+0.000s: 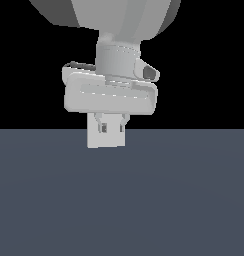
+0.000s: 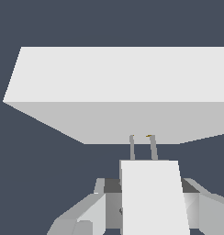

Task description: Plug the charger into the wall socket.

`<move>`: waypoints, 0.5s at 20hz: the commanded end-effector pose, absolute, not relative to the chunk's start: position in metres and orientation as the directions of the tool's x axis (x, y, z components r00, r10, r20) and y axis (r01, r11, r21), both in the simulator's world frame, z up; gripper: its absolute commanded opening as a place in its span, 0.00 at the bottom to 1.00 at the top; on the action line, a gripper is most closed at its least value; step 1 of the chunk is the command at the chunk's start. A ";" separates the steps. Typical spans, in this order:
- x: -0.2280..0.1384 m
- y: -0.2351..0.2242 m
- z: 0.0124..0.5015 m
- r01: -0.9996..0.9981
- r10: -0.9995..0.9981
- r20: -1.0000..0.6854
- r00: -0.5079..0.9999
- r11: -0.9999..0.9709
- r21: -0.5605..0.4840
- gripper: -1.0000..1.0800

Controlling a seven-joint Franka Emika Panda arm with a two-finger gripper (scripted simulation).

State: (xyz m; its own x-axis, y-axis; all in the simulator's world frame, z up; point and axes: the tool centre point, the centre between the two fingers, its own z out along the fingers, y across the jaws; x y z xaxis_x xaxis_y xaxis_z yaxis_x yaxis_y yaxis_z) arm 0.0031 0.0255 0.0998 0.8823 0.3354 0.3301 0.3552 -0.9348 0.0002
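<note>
1. Clearly the step in hand is the insertion itself; the gripper (image 1: pixel 113 126) hangs from the arm with its fingers (image 1: pixel 100 121) clamped on the charger (image 1: pixel 106 138), which sits between the pads and juts out beyond the fingertips.

2. In the wrist view the charger (image 2: pixel 153 197) reaches forward from the gripper toward the wall socket (image 2: pixel 123 92), a broad white slab that fills most of the space ahead of the fingertips; two thin grey prongs (image 2: pixel 142 148) stand out of the charger's far end and run up to the socket's near face.

3. The prong tips look to be touching or just entering that face; a small yellowish mark (image 2: pixel 149 136) shows right at one tip, which I take to be a socket hole; the second hole cannot be seen, so whether both prongs are lined up cannot be told.

4. In the exterior view the socket shows only as a pale square plate behind the gripper's fingers, with the dark floor (image 1: pixel 122 200) below and beyond the gripper; so depth of entry has to be judged from the wrist view alone.

5. By my judgement the next move calls for a straight push along the prongs' own line, with the grip held firm so the charger does not tilt between the pads; any sideways drift could jam the prongs against the plate beside the holes.
</note>
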 end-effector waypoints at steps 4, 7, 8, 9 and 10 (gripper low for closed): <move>0.016 0.031 0.100 0.355 0.336 0.330 0.882 -0.935 0.000 0.00; 0.019 0.031 0.100 0.355 0.336 0.330 0.882 -0.935 0.000 0.00; 0.019 0.031 0.100 0.356 0.336 0.330 0.882 -0.935 0.000 0.00; 0.019 0.031 0.100 0.356 0.336 0.330 0.882 -0.935 0.000 0.00; 0.018 0.031 0.100 0.356 0.336 0.330 0.882 -0.935 0.000 0.00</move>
